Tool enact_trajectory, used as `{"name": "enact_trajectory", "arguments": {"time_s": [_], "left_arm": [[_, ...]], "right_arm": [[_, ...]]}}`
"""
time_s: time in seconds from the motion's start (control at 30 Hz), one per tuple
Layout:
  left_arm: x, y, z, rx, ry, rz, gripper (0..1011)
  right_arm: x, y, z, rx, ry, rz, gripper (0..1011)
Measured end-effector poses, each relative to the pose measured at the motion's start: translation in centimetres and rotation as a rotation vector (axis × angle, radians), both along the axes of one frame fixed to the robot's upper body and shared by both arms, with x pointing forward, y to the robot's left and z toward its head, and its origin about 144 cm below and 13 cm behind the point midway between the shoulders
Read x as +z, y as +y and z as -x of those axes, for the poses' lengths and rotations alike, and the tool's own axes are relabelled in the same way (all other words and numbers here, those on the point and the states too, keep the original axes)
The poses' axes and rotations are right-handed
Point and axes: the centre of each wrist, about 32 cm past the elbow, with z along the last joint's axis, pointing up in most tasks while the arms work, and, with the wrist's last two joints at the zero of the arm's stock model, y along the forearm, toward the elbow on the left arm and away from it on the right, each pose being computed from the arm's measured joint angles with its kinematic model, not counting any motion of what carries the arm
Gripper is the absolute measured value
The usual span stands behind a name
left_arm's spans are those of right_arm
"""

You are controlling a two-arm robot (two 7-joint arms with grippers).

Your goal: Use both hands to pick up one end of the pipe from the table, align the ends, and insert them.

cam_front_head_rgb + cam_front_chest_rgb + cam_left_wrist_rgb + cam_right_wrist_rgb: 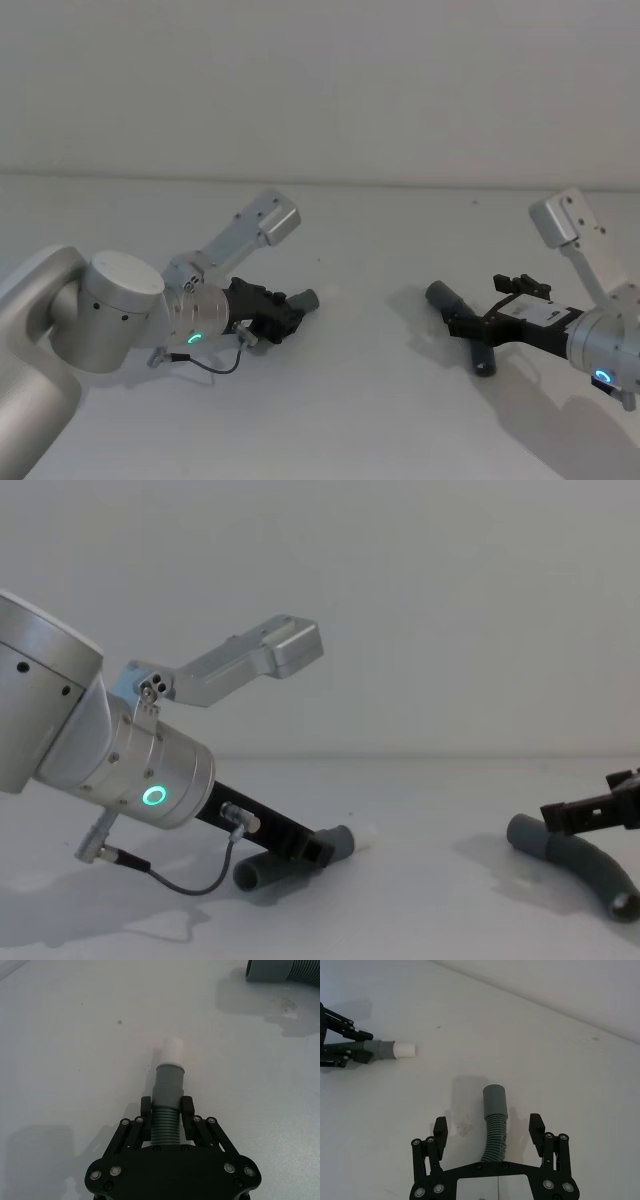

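Left gripper (167,1107) pinches the short tube (165,1127) behind its cuff (169,1079); the long tube (496,1135) lies between the spread fingers (440,1129) of my right gripper (488,1124), so I should close squarely behind its thick end (495,1100).

The left gripper (166,1110) is black. Between its jaws the pipe (168,1082) is dark grey with ridges; past them, its tip (171,1052) is white.
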Motion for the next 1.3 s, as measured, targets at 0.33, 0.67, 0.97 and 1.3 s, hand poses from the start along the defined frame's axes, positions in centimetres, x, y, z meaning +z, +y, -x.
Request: {"name": "enact_trajectory", "arguments": {"time_s": [0.33,0.67,0.97,1.3], "left_arm": [[0.0,0.0,0.0,0.0,0.0,0.0,343],[0.0,0.0,0.0,0.0,0.0,0.0,343],[0.0,0.0,0.0,0.0,0.0,0.0,343],[0.0,0.0,0.0,0.0,0.0,0.0,343]], "right_arm": [[0.0,0.1,-1.5,-0.005,0.045,0.003,1001],[-0.3,0.3,-2.5,-0.004,0.077,0.008,1001],[-0.9,0.4,-3.1,-0.005,0.099,0.018,1001],[-1.3,0.4,-3.4,-0.014,0.111,0.027,1001]]}}
